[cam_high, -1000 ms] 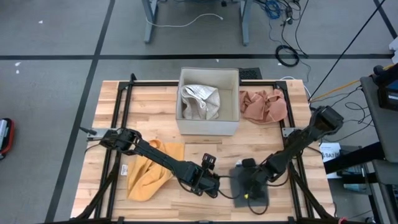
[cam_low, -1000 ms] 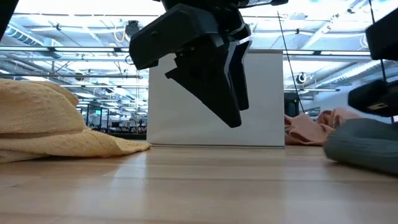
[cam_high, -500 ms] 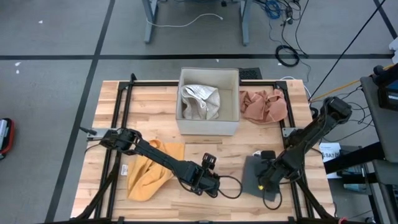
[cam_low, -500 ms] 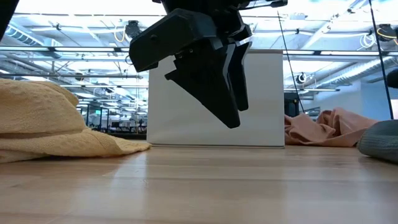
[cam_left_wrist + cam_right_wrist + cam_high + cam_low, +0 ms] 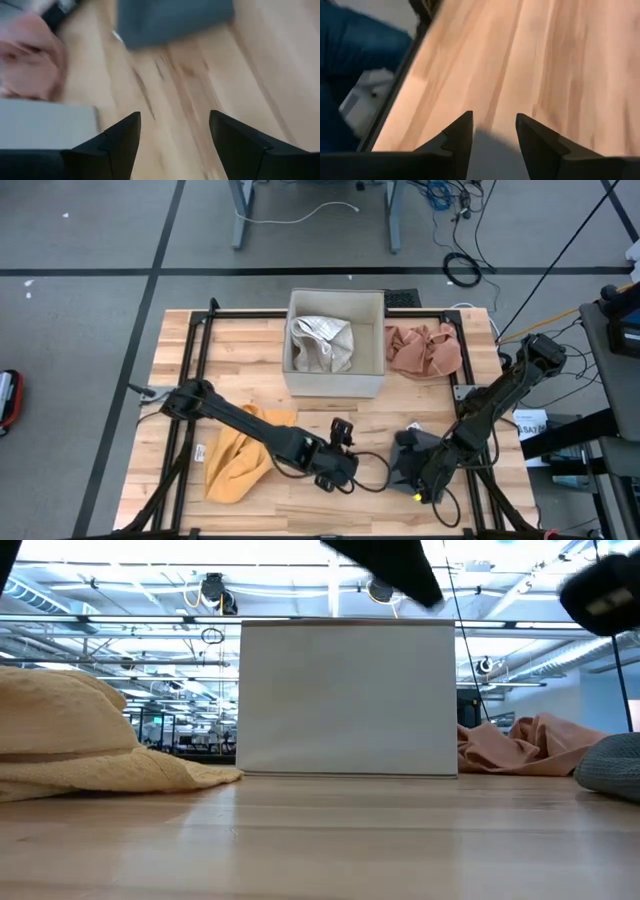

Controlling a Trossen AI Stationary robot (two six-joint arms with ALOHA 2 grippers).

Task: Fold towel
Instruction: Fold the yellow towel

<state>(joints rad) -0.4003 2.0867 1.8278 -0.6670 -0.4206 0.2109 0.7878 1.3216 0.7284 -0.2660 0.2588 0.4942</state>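
Grey towel (image 5: 410,457) folded near table (image 5: 240,345) front edge. Left gripper (image 5: 343,463) beside it, jaws wide, empty. Right gripper (image 5: 428,480) over towel, jaws part-open, grip unclear.

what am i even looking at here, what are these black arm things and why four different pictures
These are two robot arms fixed to a wooden table, each ending in a two-finger gripper. Their job is folding a towel.

The four pictures show one moment. One camera looks straight down on the table. One sits at table level, looking across it. One rides on each arm's wrist, looking past that arm's own fingers.

On the table lie a yellow towel, a grey towel, a pink cloth and a white box with a pale cloth inside.

The left gripper is open and empty, pointing across bare wood toward the grey towel. The right gripper also shows a gap between its fingers and nothing held; it sits by the grey towel.
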